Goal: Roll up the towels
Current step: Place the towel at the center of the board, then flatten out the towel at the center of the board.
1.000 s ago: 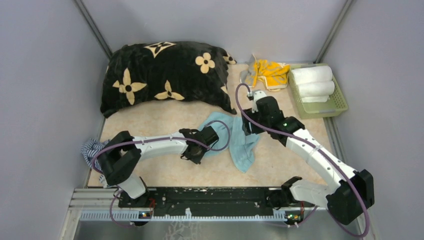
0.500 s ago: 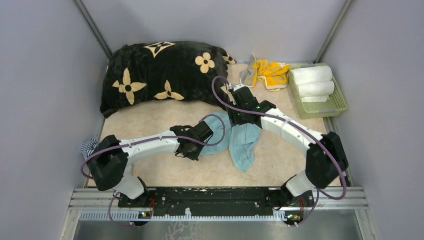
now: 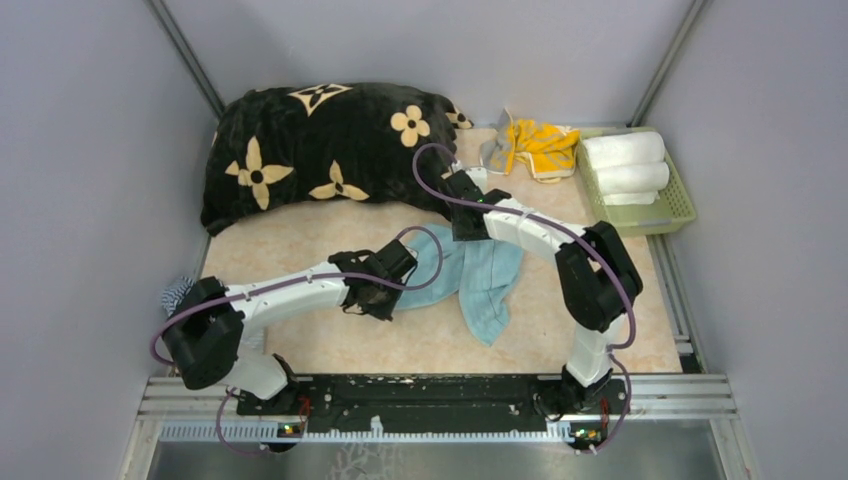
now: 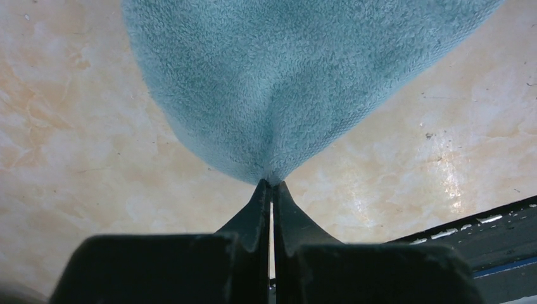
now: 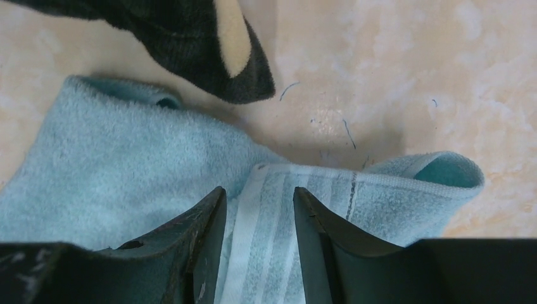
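Between pressed-together tips of left gripper (image 4: 271, 185), pinched: a corner of the light blue towel (image 4: 297, 76), fanning ahead across the table (image 4: 76, 158). Between spread tips of right gripper (image 5: 258, 195), unclamped: that towel's banded hem; just beyond, black cushion (image 5: 190, 50) corner.

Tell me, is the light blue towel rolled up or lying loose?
Loose, not rolled. The light blue towel lies rumpled, an edge folded over; the left gripper pinches one corner, the right gripper straddles its striped hem.
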`<state>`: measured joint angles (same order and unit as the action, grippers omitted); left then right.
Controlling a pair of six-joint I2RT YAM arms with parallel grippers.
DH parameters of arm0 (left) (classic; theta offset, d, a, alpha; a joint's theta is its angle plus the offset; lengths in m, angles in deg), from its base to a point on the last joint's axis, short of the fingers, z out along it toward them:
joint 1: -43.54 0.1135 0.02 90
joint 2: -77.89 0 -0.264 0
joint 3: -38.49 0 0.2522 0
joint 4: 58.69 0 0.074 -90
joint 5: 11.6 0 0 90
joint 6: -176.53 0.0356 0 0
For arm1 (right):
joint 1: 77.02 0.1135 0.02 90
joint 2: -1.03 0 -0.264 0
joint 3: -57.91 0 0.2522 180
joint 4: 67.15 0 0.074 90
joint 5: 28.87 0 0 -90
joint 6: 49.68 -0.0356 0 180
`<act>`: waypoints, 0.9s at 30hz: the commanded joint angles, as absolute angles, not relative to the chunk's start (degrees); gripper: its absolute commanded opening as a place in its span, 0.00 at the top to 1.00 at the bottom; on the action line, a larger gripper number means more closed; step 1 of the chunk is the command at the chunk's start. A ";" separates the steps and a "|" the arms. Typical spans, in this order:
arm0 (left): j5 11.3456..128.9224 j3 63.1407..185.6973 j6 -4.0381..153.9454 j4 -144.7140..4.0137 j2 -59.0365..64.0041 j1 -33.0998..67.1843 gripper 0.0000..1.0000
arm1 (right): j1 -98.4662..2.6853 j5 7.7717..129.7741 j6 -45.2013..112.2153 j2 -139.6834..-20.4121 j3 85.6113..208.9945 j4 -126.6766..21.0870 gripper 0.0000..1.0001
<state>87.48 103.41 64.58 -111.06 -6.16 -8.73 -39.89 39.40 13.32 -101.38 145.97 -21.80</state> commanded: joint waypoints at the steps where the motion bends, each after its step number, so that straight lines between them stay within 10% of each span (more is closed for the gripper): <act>1: 85.84 102.45 65.85 -109.66 -3.80 -7.97 1.00 | -39.31 33.30 7.38 -103.67 150.04 -21.72 0.57; 16: 84.20 101.47 66.58 -107.88 -2.48 -6.70 1.00 | -39.15 32.54 4.39 -107.15 150.25 -21.56 0.65; 27: 84.08 102.22 68.00 -107.94 -0.87 -2.64 1.00 | -39.11 29.73 8.28 -101.50 150.35 -17.64 1.00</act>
<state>84.72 101.81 66.65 -108.51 -2.97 -4.71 -39.63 32.95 6.28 -107.04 147.87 -19.44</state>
